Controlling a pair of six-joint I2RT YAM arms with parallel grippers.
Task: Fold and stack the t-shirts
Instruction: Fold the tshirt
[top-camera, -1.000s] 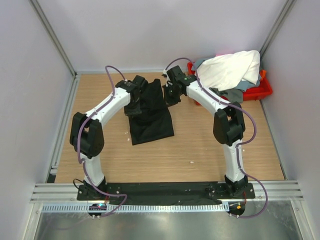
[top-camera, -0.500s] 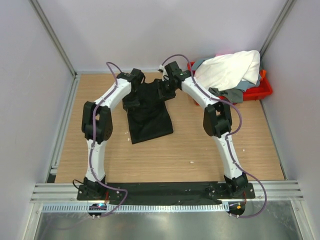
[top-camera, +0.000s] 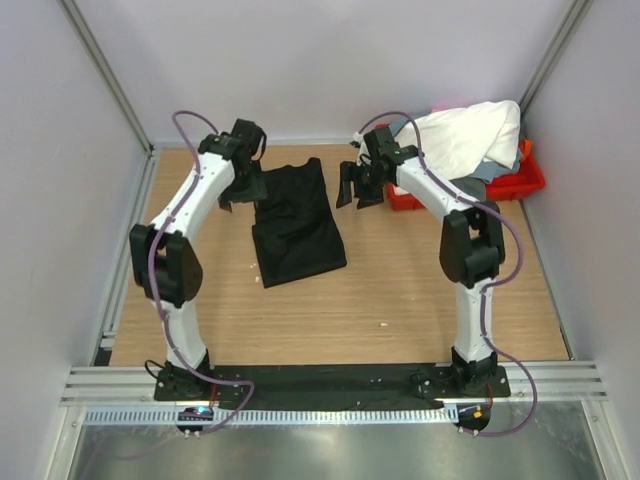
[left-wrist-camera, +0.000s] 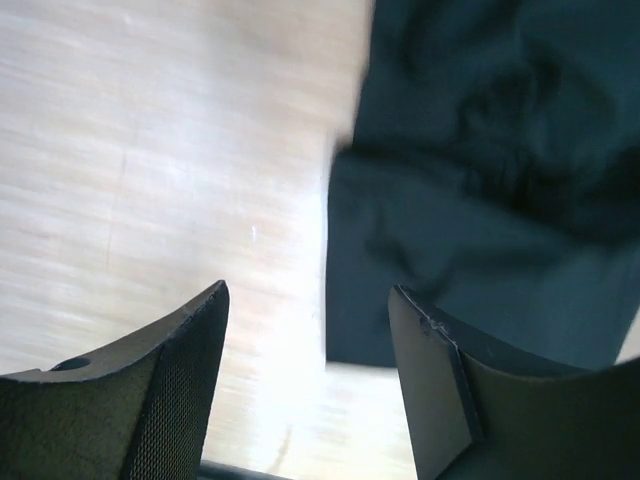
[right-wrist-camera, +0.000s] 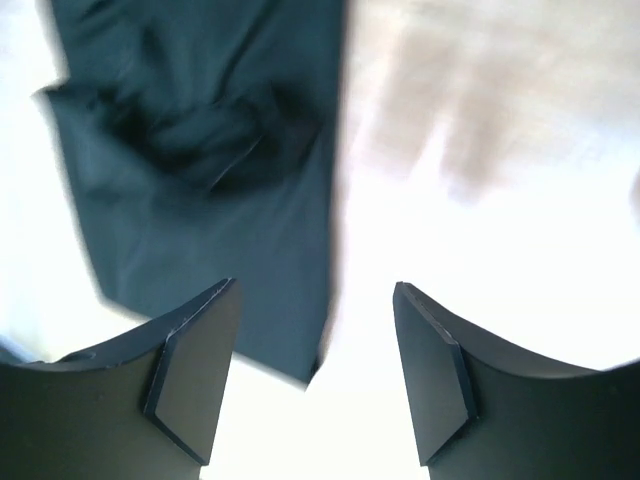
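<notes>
Just let go of the black shirt (top-camera: 295, 225), flat on the table (top-camera: 400, 290); left tool (top-camera: 232, 195) and right tool (top-camera: 356, 187) wide, empty, flanking it. Fold not done yet.

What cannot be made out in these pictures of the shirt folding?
- Grey t-shirt: top view, mostly buried under the white t-shirt; only a strip shows.
- Red tray: top view, inside covered by shirts.
- Black t-shirt: fold layers unreadable; dark from above, blurred and edge-cropped in both wrist views.
</notes>
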